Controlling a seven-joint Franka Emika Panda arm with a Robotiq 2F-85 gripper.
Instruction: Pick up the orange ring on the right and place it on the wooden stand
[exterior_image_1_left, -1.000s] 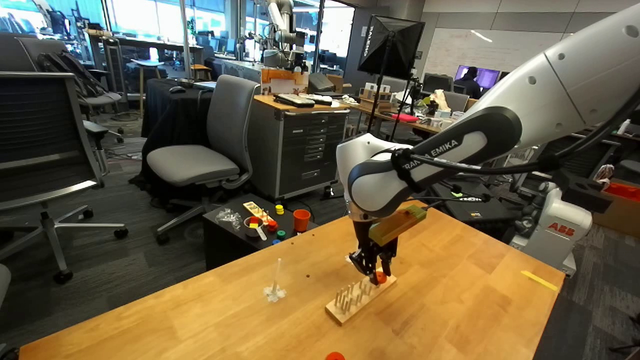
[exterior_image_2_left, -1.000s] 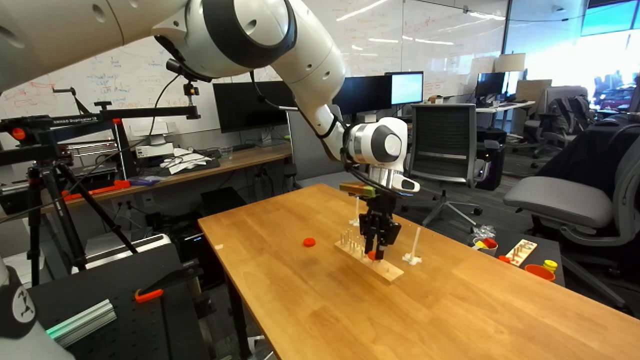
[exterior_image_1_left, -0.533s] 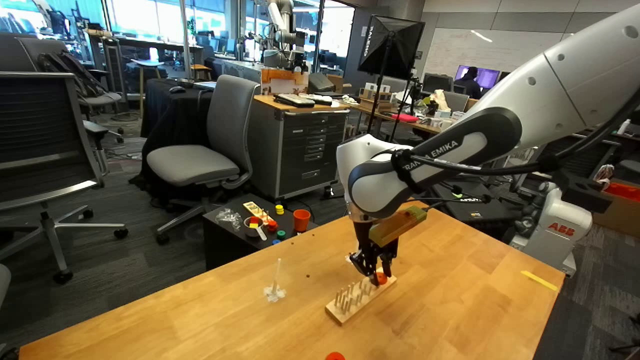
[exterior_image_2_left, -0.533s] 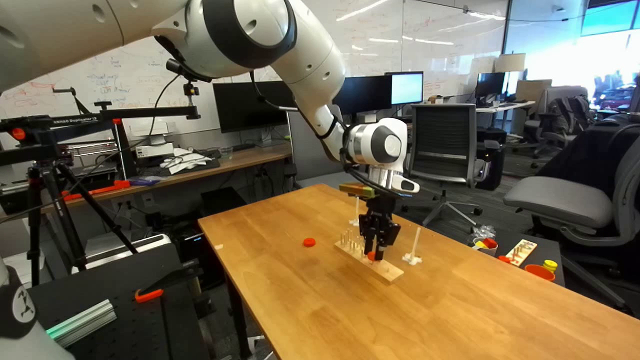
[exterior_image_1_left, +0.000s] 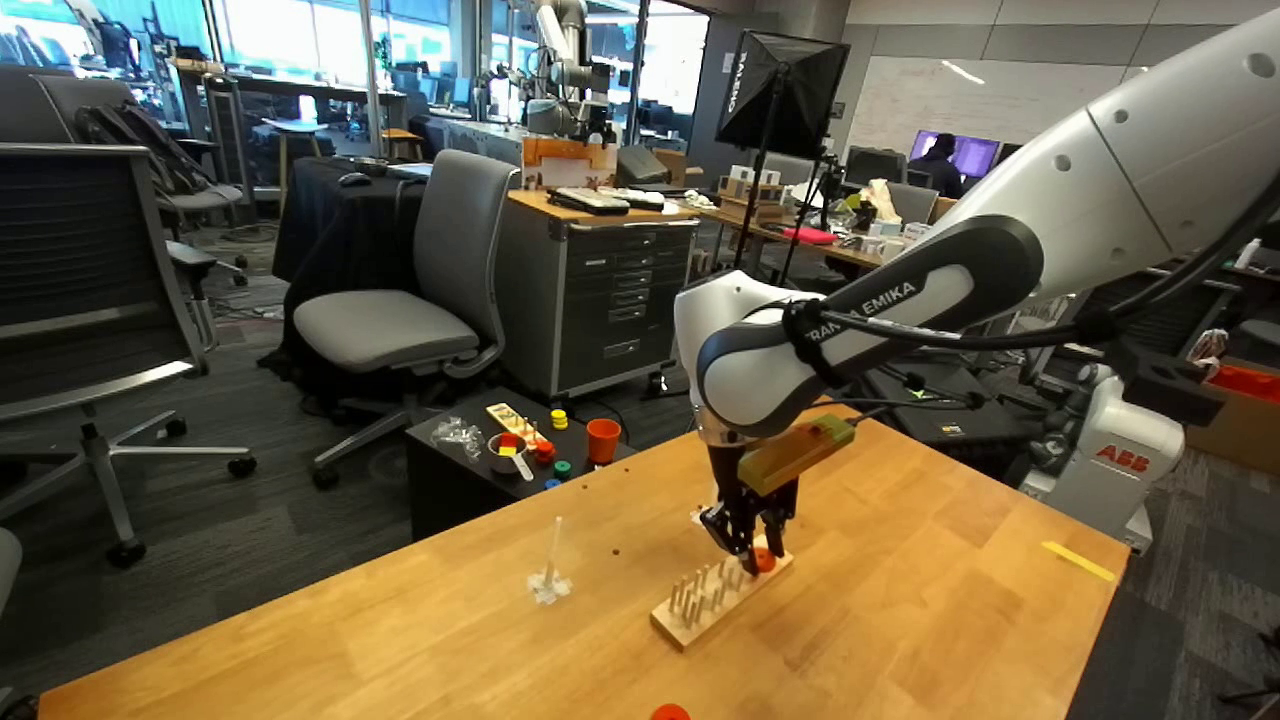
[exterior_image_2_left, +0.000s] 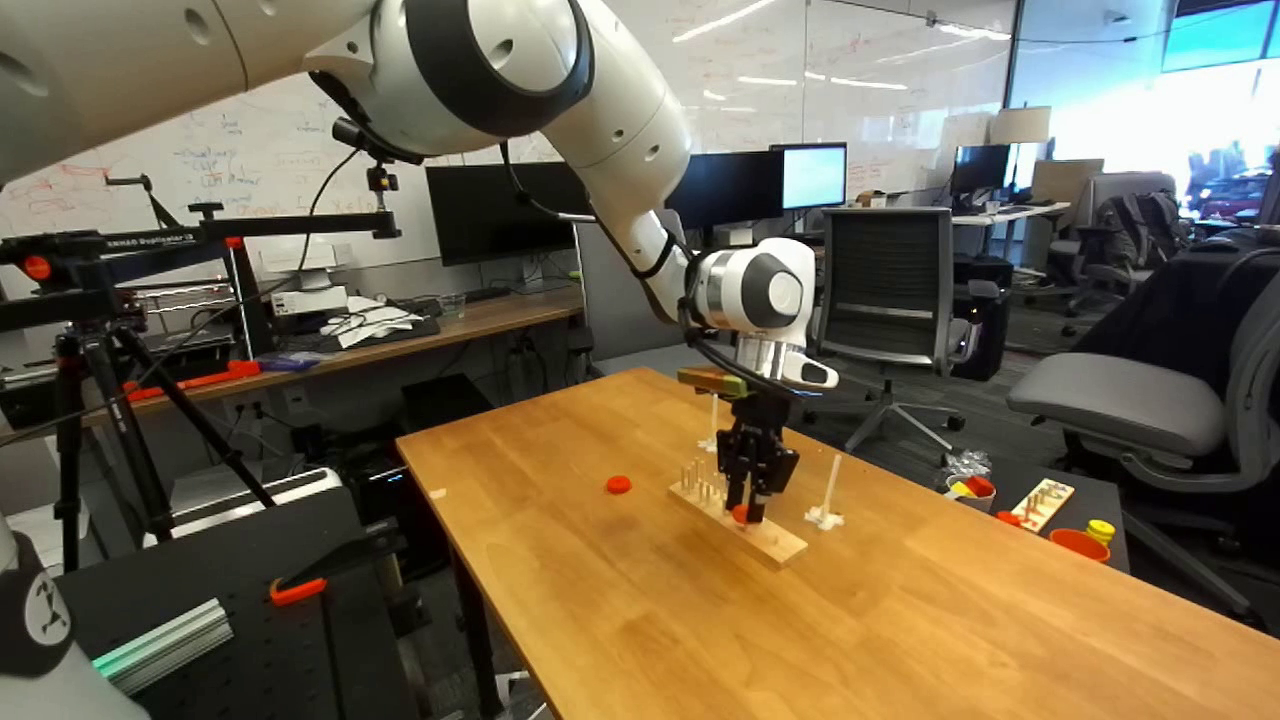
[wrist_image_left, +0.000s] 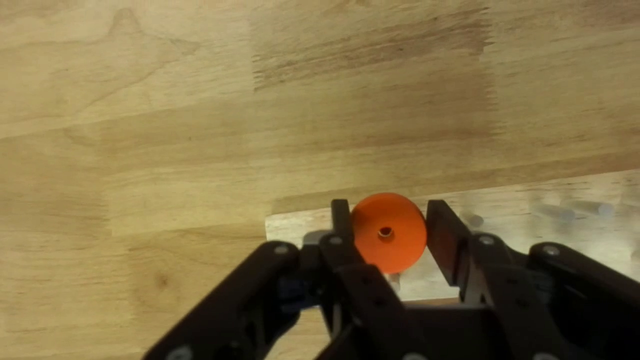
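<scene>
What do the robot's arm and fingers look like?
The arm is white and rounded, with dark bands and white lettering ending in "EMIKA". A black cable runs along it. The fingers are black with blunt tips; a greenish block sits above them.

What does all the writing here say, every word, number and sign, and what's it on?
"FRANKA EMIKA", partly covered: on the arm.
"ABB": on the small robot.
"NEEWER", sideways: on the softbox.
"Duplicator i3", word before it blurred: on the black bar.
Too small or blurred to read: writing on the whiteboard, letters on the black box, the sign on the round badge.
No words show on the ring or stand.
</scene>
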